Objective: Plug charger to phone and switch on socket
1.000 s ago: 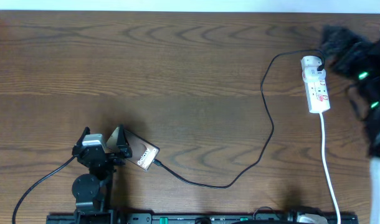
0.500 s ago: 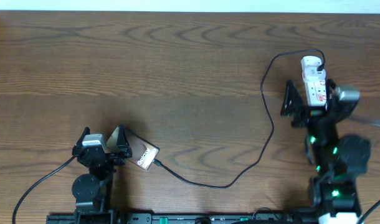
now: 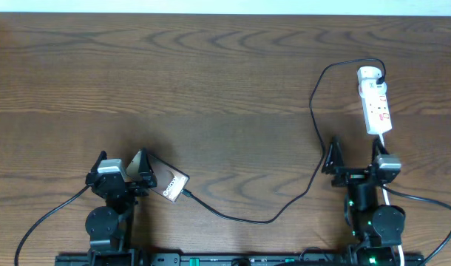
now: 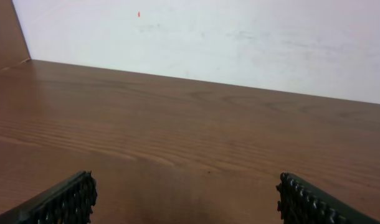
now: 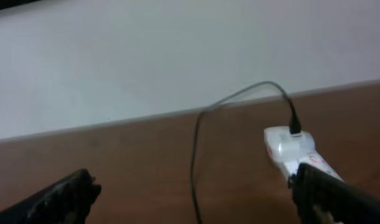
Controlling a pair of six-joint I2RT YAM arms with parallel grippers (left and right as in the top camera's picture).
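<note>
The phone [image 3: 169,182] lies flat at the front left, its lettered face up. The charger cable [image 3: 314,125] runs from the phone's right end across the table to a black plug in the far end of the socket [image 3: 374,100]. The socket is a white strip at the back right; it also shows in the right wrist view [image 5: 291,148], with the cable [image 5: 194,163] running off to its left. My left gripper [image 3: 123,168] is open and empty just left of the phone. My right gripper [image 3: 356,159] is open and empty, a little in front of the socket.
The socket's white cord [image 3: 392,214] runs toward the front edge past the right arm. A white wall [image 4: 209,37] stands behind the table's far edge. Both arm bases sit at the front edge.
The right arm has drawn back from the socket toward the front edge and come lower, still moving, with its gripper open. The left arm, phone and cable have not moved.
</note>
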